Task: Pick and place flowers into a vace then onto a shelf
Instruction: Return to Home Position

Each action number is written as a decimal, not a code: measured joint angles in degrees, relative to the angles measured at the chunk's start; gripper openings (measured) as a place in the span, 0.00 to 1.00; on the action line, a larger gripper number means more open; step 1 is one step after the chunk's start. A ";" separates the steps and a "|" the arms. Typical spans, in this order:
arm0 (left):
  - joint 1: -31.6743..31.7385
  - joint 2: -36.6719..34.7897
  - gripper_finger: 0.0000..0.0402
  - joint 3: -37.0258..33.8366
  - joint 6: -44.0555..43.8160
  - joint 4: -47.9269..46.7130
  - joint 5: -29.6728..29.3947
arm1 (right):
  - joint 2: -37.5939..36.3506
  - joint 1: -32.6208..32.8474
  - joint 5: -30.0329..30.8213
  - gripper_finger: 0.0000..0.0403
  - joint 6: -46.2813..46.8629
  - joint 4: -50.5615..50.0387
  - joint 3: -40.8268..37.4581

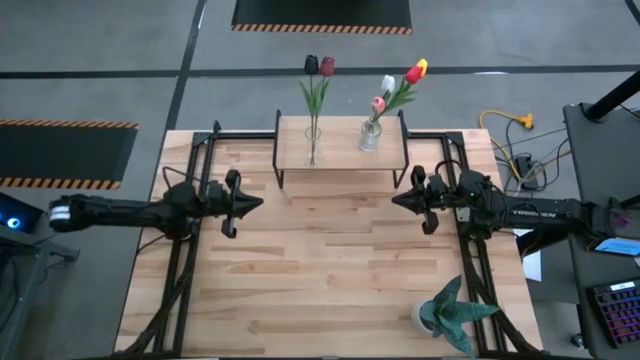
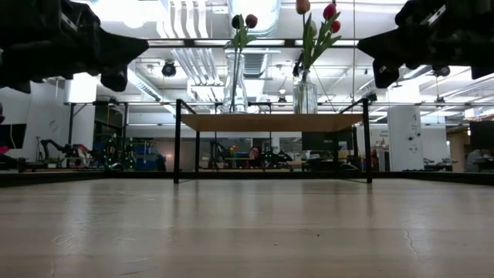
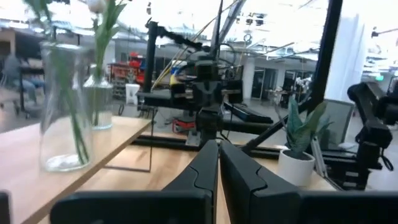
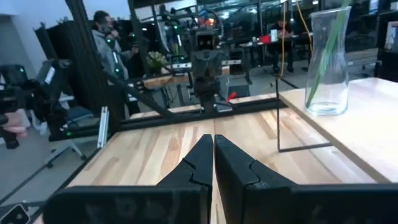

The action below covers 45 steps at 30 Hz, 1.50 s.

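The small light-wood shelf (image 1: pixel 340 140) on black legs stands at the table's far edge. Two clear glass vases stand on it. The left vase (image 1: pixel 313 148) holds two tulips, dark maroon and red (image 1: pixel 319 68). The right vase (image 1: pixel 370 136) holds white, pink, red and yellow tulips (image 1: pixel 398 88). My left gripper (image 1: pixel 258 203) hovers shut above the table's left half, pointing right. My right gripper (image 1: pixel 397 200) hovers shut above the right half, pointing left. Both are in front of the shelf and hold nothing.
A spiky teal-green potted plant (image 1: pixel 452 314) sits near the table's near right corner. Bare plank tabletop (image 1: pixel 330 270) lies between the grippers and toward the near edge. Cables (image 1: pixel 505 135) lie on the floor past the far right corner. A person (image 4: pixel 112 50) stands beyond the table.
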 joint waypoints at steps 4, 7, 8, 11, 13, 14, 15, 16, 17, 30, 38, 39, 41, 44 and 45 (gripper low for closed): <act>-5.45 -0.99 0.00 -0.92 4.61 0.29 -5.89 | 0.74 -3.38 -5.18 0.02 0.74 0.69 -0.27; -5.61 -3.54 0.00 -0.93 5.04 -1.37 -6.93 | 0.74 -3.79 -6.11 0.02 -0.84 0.71 -0.85; -5.60 -4.48 0.00 -0.93 4.92 -2.70 -6.93 | 0.66 -3.78 -6.18 0.02 -1.15 0.75 -1.07; -5.60 -7.96 0.00 -0.93 3.66 -9.66 -6.88 | 0.61 -3.75 -6.21 0.02 -0.98 1.53 -1.96; -5.60 -10.55 0.00 -0.93 2.09 -15.05 -6.86 | 0.58 -3.75 -6.21 0.02 -0.12 3.96 -2.88; -5.60 -11.75 0.00 -0.93 1.49 -17.11 -6.85 | 0.58 -3.75 -6.23 0.02 0.12 5.51 -3.34; -5.60 -12.96 0.00 -0.93 1.23 -18.39 -6.85 | 0.58 -3.75 -6.25 0.02 0.14 7.11 -3.85; -5.60 -14.09 0.00 -0.93 1.11 -18.98 -6.85 | 0.58 -3.75 -6.33 0.02 0.07 8.85 -4.36; -5.57 -15.30 0.00 -0.93 1.20 -19.29 -6.85 | 0.58 -3.75 -6.40 0.02 -0.14 10.31 -4.80; -5.57 -30.44 0.00 -0.92 -1.50 -31.12 -6.98 | -3.41 -4.08 -12.79 0.02 6.88 12.12 -9.22; -5.59 -30.49 0.00 -0.95 -2.63 -32.31 -7.33 | -15.30 -3.96 -2.78 0.02 3.48 0.88 -9.20; -5.60 -30.75 0.00 -0.95 -2.78 -32.30 -7.32 | -17.00 -3.92 -2.69 0.02 3.69 -1.83 -9.20; -5.60 -30.98 0.00 -0.93 -2.83 -32.23 -7.28 | -20.27 -3.86 -2.58 0.02 4.18 -7.45 -9.20; -5.60 -30.99 0.00 -0.93 -3.05 -32.30 -7.22 | -24.62 -3.23 0.62 0.02 2.79 -11.02 -9.20; -5.60 -30.98 0.00 -0.93 -3.08 -32.28 -7.21 | -25.93 -2.87 2.08 0.02 2.04 -10.96 -9.20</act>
